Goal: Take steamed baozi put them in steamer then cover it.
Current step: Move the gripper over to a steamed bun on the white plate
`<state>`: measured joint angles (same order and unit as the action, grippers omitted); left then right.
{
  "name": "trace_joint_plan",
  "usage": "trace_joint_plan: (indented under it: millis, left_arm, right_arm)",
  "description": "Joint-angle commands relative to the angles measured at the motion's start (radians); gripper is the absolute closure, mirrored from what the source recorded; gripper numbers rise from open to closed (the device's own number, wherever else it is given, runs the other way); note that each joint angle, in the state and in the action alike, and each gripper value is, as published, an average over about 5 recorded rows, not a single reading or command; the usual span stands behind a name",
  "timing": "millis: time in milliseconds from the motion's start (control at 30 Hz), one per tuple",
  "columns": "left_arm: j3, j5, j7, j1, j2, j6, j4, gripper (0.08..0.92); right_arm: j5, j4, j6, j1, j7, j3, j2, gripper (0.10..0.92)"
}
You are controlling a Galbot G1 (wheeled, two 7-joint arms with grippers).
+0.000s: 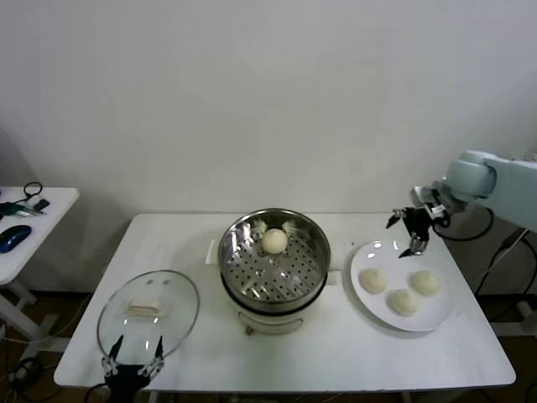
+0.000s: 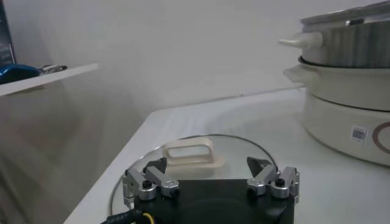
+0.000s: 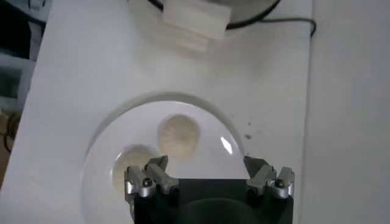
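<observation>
Worktop (image 1: 336,353): white, filling the lower half of the head view; a second white table (image 1: 33,218) stands at the left edge.
Steamer (image 1: 274,270): centre of the frame, a shiny perforated basket on a white pot base, uncovered.
Baozi in steamer (image 1: 274,240): one cream-white bun, resting toward the far side of the basket floor.
Baozi on plate (image 1: 373,280): three buns clustered on the white plate (image 1: 436,319) at the right of the frame, just beside the steamer.
Cover (image 1: 148,312): glass lid lying flat on the worktop at lower left, beige handle up, near the steamer but not touching it.
Left tool (image 1: 132,362): at the bottom left edge of the frame, low at the near rim of the cover, fingers spread apart, gripping nothing.
Right tool (image 1: 409,233): upper right of the frame, hanging above the far edge of the plate, fingers spread wide, empty.
</observation>
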<state>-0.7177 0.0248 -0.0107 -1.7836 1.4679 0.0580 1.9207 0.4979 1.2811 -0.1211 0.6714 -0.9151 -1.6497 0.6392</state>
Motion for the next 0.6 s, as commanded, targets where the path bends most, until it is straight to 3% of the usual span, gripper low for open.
trace_joint_plan:
  millis: [33,600]
  left_arm:
    - [-0.001,0.0,-0.002,0.004,-0.001,-0.001,-0.001,0.177]
    - [-0.016,0.006,0.001,-0.009,0.006,0.006,0.002,0.177]
  right_arm:
    - [0.002,-0.014,-0.135,-0.215,0.041,0.128,-0.034,0.203]
    - [-0.104,-0.167,-0.159,-0.383,0.075,0.243,0.158,0.203]
